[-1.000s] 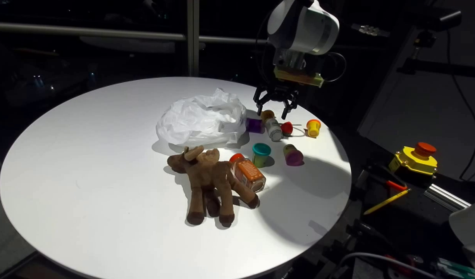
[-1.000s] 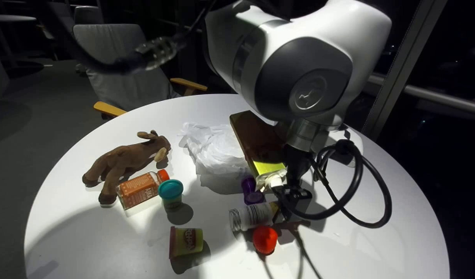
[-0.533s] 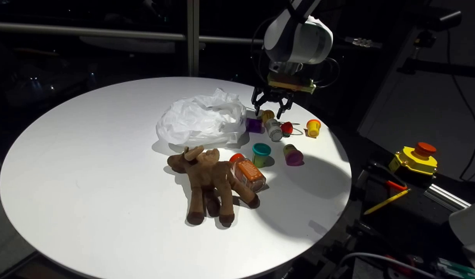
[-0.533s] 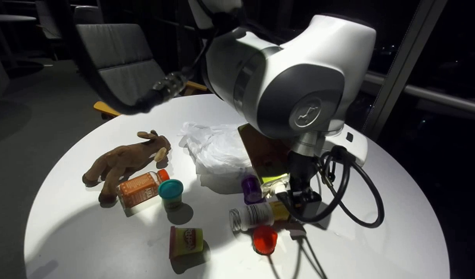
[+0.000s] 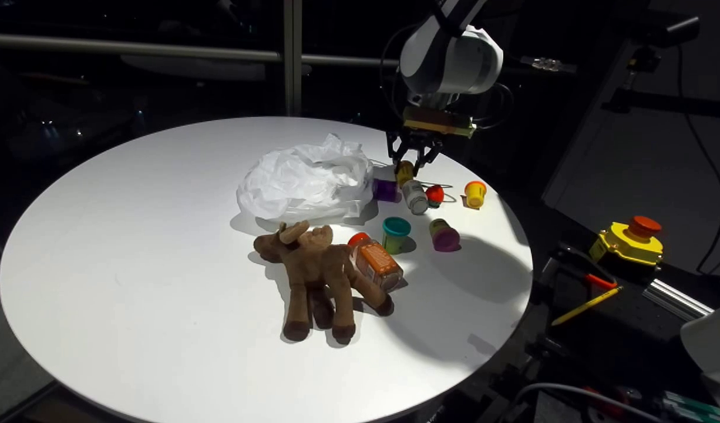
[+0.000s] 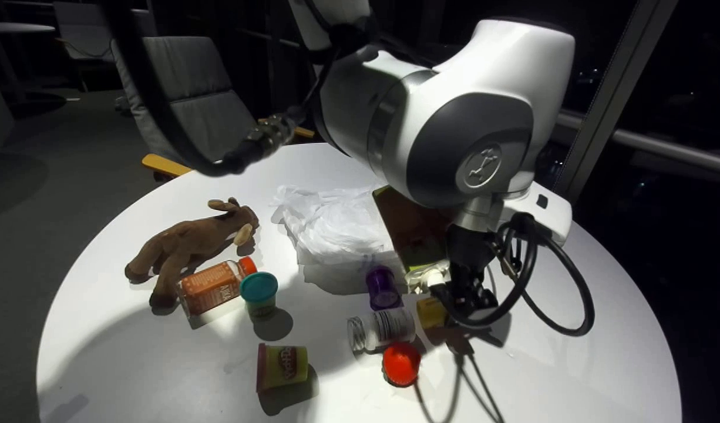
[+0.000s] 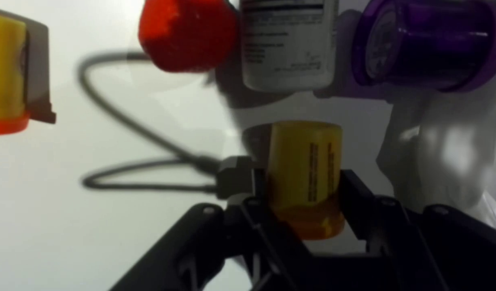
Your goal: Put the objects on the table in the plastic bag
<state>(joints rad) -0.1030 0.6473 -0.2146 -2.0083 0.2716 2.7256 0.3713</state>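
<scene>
Table (image 5: pixel 160 305): crumpled plastic bag (image 5: pixel 307 182), brown plush moose (image 5: pixel 313 264) near it. Gripper (image 7: pixel 304 184) near the bag. White bottle (image 7: pixel 288 48) just beside, purple tub (image 7: pixel 434 44) between bottle and bag. Yellow tub (image 7: pixel 306 161) clamped in gripper, long axis pointing at the bottle, orange end away.

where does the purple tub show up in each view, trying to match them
In an exterior view: purple tub near centre, left of the white bottle.
In an exterior view: purple tub below centre, above the white bottle.
In the wrist view: purple tub top right, right of the white bottle.
Shared landmark: the white bottle.
</scene>
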